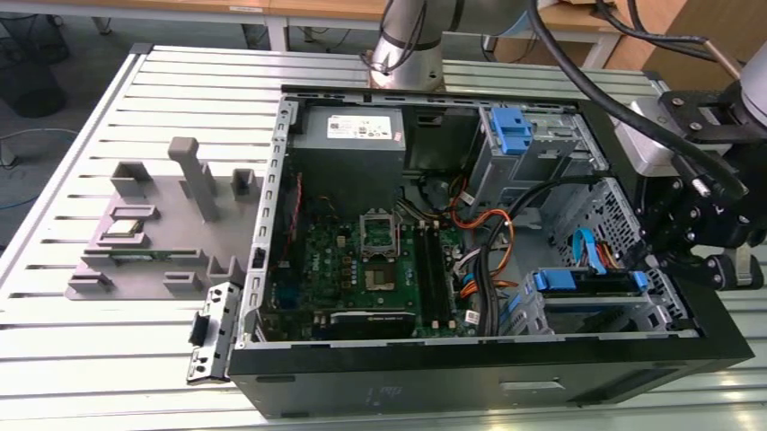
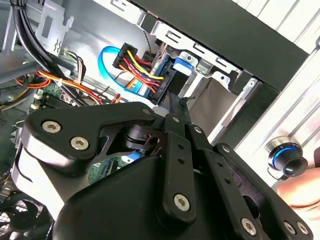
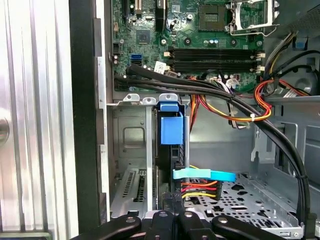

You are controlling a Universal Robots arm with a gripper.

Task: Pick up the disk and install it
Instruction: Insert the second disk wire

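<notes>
The disk (image 1: pixel 584 281), silver with a blue bracket, sits on edge in the drive cage at the case's near corner on the exterior view's right. Its blue bracket faces up in the first wrist view (image 3: pixel 170 131). In the second wrist view, the disk (image 2: pixel 178 68) has a red-yellow power lead and a blue data cable (image 2: pixel 107 62) at its end. My black gripper (image 1: pixel 699 262) hangs over the case's edge beside that cage. Its fingers (image 2: pixel 174 102) are shut together with nothing between them, a short way off the disk. The gripper's linkage (image 3: pixel 176 216) lies beside the cage.
The open computer case (image 1: pixel 359 382) lies on a slatted metal table (image 1: pixel 108 377). Inside are the motherboard (image 1: pixel 359 269), a grey power supply (image 1: pixel 348 130), a tall blue latch (image 1: pixel 509 130) and black cable bundles (image 3: pixel 240 107). A grey fixture (image 1: pixel 156 233) stands beside it. A hand (image 2: pixel 300 189) rests by a blue-ringed button (image 2: pixel 285 157).
</notes>
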